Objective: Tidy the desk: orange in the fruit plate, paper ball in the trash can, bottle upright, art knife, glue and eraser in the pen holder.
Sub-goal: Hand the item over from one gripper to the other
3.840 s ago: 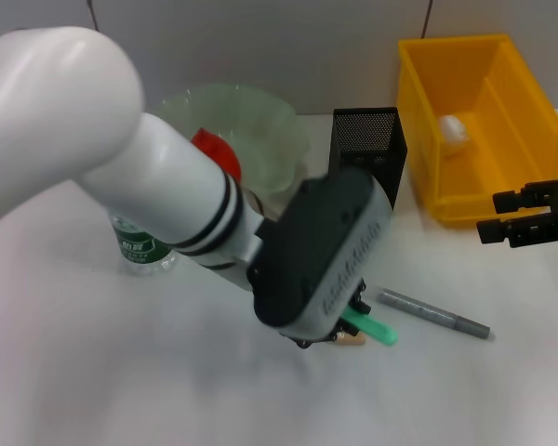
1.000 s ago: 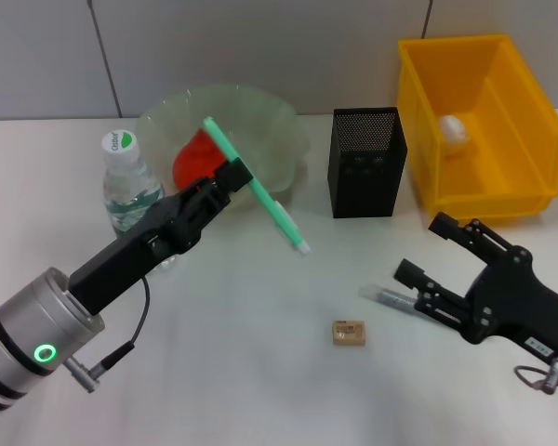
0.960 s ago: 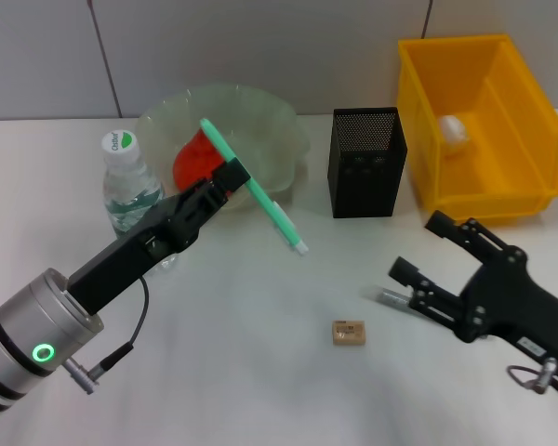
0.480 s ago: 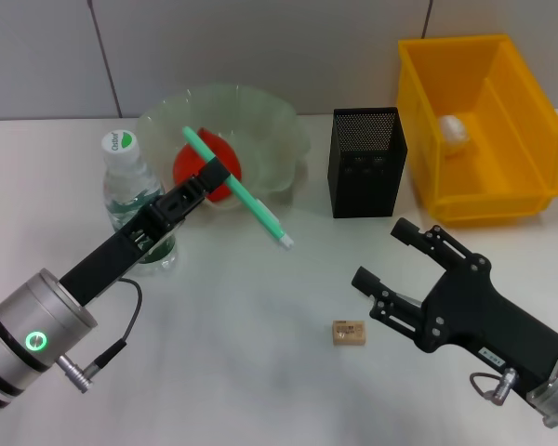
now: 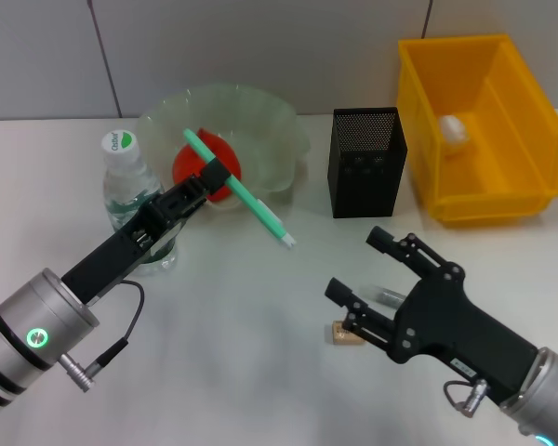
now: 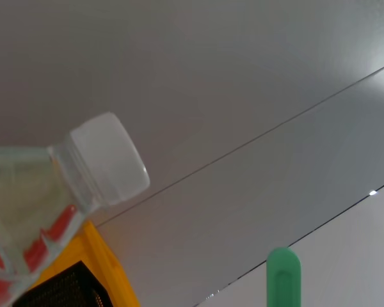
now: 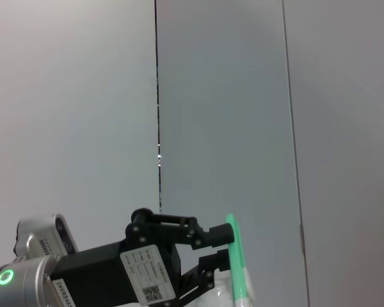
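Observation:
My left gripper [image 5: 216,178] is shut on a slim green tool with a white tip [image 5: 260,210], art knife or glue, I cannot tell which. It holds the tool slanted in the air in front of the fruit plate [image 5: 274,125], which holds the orange [image 5: 193,165]. The tool's end shows in the left wrist view [image 6: 283,275] and the right wrist view [image 7: 237,257]. The bottle [image 5: 128,197] stands upright. My right gripper [image 5: 354,264] is open, well above the table. It covers most of a grey pen-shaped item [image 5: 388,297] and part of the eraser [image 5: 343,333]. The black mesh pen holder [image 5: 366,174] stands behind.
A yellow bin [image 5: 516,139] at the back right holds the paper ball [image 5: 454,129]. The fruit plate, bottle and pen holder line the back of the white table. The left forearm [image 5: 93,269] reaches across the left side.
My right gripper has moved left and nearer, over the grey item and the eraser. My left gripper has lifted the green tool and drawn it left and has held still for the last half second.

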Controlling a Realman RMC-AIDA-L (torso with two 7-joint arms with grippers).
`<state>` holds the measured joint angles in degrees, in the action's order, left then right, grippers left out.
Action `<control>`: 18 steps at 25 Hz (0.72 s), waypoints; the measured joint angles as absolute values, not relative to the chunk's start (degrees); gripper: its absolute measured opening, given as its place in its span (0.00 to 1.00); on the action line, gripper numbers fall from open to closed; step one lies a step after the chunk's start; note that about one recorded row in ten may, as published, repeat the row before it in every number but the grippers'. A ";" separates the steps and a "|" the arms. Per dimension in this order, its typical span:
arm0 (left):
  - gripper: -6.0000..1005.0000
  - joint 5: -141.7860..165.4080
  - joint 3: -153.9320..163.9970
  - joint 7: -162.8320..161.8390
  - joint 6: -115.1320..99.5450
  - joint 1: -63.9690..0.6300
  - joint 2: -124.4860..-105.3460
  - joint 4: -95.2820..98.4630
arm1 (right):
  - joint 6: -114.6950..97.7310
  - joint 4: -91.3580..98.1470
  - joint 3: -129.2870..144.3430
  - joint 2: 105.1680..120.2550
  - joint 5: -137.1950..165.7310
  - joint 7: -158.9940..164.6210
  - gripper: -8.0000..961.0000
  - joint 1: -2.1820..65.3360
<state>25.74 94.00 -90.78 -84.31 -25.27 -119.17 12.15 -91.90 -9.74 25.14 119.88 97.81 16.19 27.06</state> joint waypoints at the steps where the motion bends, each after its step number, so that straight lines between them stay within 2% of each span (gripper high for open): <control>1: 0.24 25.74 94.10 -90.93 -84.30 -25.31 -119.18 12.15 | -91.49 -10.31 24.95 119.88 97.81 15.59 0.81 27.23; 18: 0.25 19.81 99.92 -92.35 -82.86 -25.66 -119.17 13.11 | -89.20 -14.74 22.39 119.87 98.62 10.78 0.81 28.28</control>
